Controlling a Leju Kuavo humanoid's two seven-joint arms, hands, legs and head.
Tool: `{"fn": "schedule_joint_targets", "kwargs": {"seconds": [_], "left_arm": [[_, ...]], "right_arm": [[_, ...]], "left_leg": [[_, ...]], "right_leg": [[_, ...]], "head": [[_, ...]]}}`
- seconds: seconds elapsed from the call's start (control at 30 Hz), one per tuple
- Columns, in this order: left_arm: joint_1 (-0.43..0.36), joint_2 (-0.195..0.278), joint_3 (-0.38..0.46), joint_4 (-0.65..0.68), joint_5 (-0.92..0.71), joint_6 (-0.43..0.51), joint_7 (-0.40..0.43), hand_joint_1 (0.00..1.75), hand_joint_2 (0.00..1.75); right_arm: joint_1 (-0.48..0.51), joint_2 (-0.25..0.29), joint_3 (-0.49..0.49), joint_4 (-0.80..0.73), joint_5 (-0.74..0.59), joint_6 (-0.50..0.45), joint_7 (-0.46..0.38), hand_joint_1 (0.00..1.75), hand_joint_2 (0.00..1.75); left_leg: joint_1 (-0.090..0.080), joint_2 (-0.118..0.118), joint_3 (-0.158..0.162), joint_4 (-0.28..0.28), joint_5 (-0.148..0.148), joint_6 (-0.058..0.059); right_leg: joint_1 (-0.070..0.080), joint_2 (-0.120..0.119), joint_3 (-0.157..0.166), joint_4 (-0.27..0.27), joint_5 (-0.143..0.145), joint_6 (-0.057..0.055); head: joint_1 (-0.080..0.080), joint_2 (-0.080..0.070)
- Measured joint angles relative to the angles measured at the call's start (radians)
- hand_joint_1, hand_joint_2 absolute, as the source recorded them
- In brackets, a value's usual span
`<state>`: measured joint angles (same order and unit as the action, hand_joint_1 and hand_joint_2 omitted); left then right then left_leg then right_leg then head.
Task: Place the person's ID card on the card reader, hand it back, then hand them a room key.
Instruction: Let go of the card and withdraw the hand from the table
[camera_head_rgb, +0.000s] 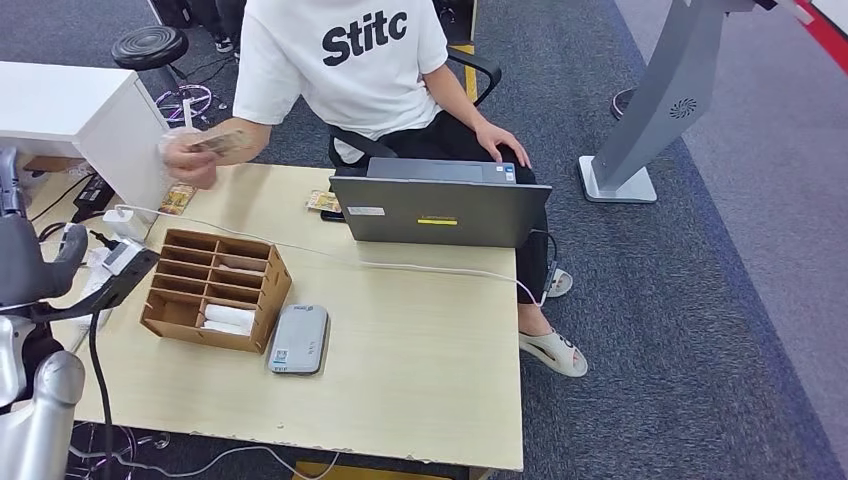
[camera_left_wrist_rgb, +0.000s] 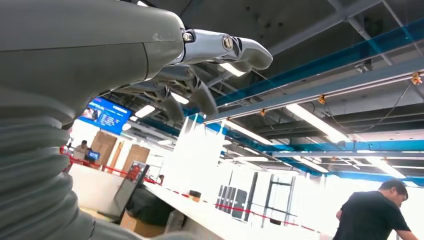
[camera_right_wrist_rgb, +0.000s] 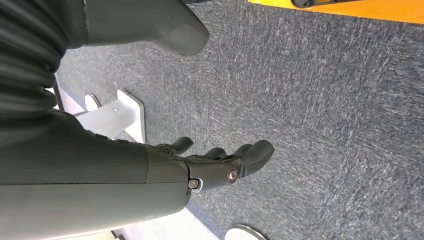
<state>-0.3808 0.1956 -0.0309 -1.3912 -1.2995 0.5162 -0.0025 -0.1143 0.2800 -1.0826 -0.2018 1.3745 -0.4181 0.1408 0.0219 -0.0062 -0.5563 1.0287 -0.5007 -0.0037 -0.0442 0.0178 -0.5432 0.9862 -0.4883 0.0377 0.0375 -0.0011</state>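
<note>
A person in a white T-shirt (camera_head_rgb: 350, 60) sits behind the table and holds out the ID card (camera_head_rgb: 218, 142) in a raised hand above the table's far left corner. The grey card reader (camera_head_rgb: 298, 339) lies flat on the table beside a wooden compartment box (camera_head_rgb: 262, 292), which holds white key cards (camera_head_rgb: 227, 319) in its near slots. My left hand (camera_head_rgb: 55, 272) is raised at the table's left edge. It faces the ceiling with fingers (camera_left_wrist_rgb: 200, 90) apart and nothing in it. My right hand (camera_right_wrist_rgb: 220, 165) hangs over the carpet, loosely extended and empty.
An open laptop (camera_head_rgb: 440, 208) stands at the table's far side, and a white cable (camera_head_rgb: 400, 266) runs across the tabletop. Two small cards (camera_head_rgb: 323, 201) (camera_head_rgb: 177, 198) lie near the far edge. A white cabinet (camera_head_rgb: 70, 110) is to the left and a grey kiosk stand (camera_head_rgb: 650, 120) to the right.
</note>
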Motion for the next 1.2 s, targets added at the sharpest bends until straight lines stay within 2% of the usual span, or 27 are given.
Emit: {"fn": "schedule_joint_targets", "kwargs": {"seconds": [0.23, 0.37, 0.47, 0.53, 0.63, 0.73, 0.83, 0.97, 1.07, 1.13, 1.2], "left_arm": [[0.167, -0.023, 0.000, -0.139, 0.111, 0.056, -0.078, 0.00, 1.75], [0.354, -0.055, 0.008, -0.269, 0.273, 0.141, -0.206, 0.00, 1.75], [0.520, -0.118, 0.059, -0.374, 0.462, 0.171, -0.381, 0.00, 1.75], [0.614, -0.179, 0.129, -0.437, 0.630, 0.168, -0.501, 0.00, 1.75], [0.696, -0.276, 0.274, -0.502, 0.882, 0.083, -0.619, 0.00, 1.75], [0.717, -0.380, 0.469, -0.528, 1.057, -0.088, -0.679, 0.00, 1.75], [0.725, -0.447, 0.608, -0.539, 1.091, -0.141, -0.698, 0.00, 1.75], [0.725, -0.490, 0.689, -0.543, 1.106, -0.143, -0.691, 0.00, 1.75], [0.715, -0.509, 0.733, -0.520, 1.184, -0.068, -0.658, 0.00, 1.75], [0.689, -0.518, 0.781, -0.449, 1.220, -0.007, -0.635, 0.00, 1.75], [0.638, -0.519, 0.861, -0.312, 1.211, 0.004, -0.599, 0.00, 1.75]], "right_arm": [[0.000, 0.000, 0.000, 0.000, -0.026, -0.002, -0.002, 0.00, 1.75], [0.002, 0.000, -0.001, 0.000, -0.050, -0.010, -0.004, 0.00, 1.75], [0.005, 0.000, -0.004, 0.000, -0.070, -0.024, -0.007, 0.00, 1.75], [0.007, 0.000, -0.006, 0.000, -0.079, -0.033, -0.008, 0.00, 1.75], [0.011, 0.000, -0.006, 0.000, -0.086, -0.037, -0.016, 0.00, 1.75], [0.015, -0.002, -0.006, 0.000, -0.090, -0.037, -0.031, 0.00, 1.75], [0.019, -0.002, -0.006, 0.000, -0.091, -0.036, -0.036, 0.00, 1.75], [0.020, -0.003, -0.006, 0.000, -0.090, -0.037, -0.038, 0.00, 1.75], [0.020, -0.003, -0.006, 0.000, -0.081, -0.042, -0.038, 0.00, 1.75], [0.021, -0.003, -0.004, 0.000, -0.072, -0.048, -0.042, 0.00, 1.75], [0.021, -0.003, 0.000, 0.000, -0.060, -0.050, -0.048, 0.00, 1.75]], "left_leg": [[0.000, 0.001, -0.001, 0.000, -0.001, 0.000], [0.000, 0.005, 0.000, -0.001, -0.002, 0.001], [0.000, 0.005, -0.001, -0.001, -0.003, 0.001], [0.000, 0.005, -0.001, -0.001, -0.004, 0.001], [0.000, 0.003, -0.001, -0.001, -0.005, 0.002], [0.000, 0.002, 0.000, -0.001, -0.005, 0.001], [0.000, 0.001, 0.000, -0.001, -0.004, 0.001], [0.000, 0.000, 0.000, -0.001, -0.004, 0.001], [0.000, 0.000, 0.001, -0.001, -0.004, 0.001], [0.000, -0.001, 0.001, -0.001, -0.004, 0.001], [-0.001, -0.003, 0.001, -0.001, -0.004, 0.001]], "right_leg": [[0.000, 0.000, 0.000, 0.000, 0.000, 0.000], [0.000, 0.004, -0.001, 0.000, -0.001, 0.000], [0.000, 0.004, -0.001, -0.001, -0.002, 0.000], [0.000, 0.003, -0.001, -0.001, -0.003, 0.001], [0.000, 0.002, -0.001, -0.001, -0.004, 0.001], [0.000, 0.000, 0.000, -0.001, -0.004, 0.001], [0.000, -0.001, 0.001, -0.001, -0.004, 0.001], [0.000, -0.002, 0.002, -0.001, -0.003, 0.001], [0.000, -0.002, 0.002, -0.001, -0.003, 0.001], [0.000, -0.003, 0.003, -0.001, -0.004, 0.001], [0.000, -0.004, 0.003, -0.001, -0.004, 0.001]], "head": [[0.000, 0.000], [0.000, 0.000], [0.000, 0.000], [0.000, 0.000], [0.000, 0.000], [0.000, 0.000], [-0.002, 0.000], [-0.001, 0.000], [-0.001, 0.000], [-0.002, 0.000], [-0.001, 0.000]]}}
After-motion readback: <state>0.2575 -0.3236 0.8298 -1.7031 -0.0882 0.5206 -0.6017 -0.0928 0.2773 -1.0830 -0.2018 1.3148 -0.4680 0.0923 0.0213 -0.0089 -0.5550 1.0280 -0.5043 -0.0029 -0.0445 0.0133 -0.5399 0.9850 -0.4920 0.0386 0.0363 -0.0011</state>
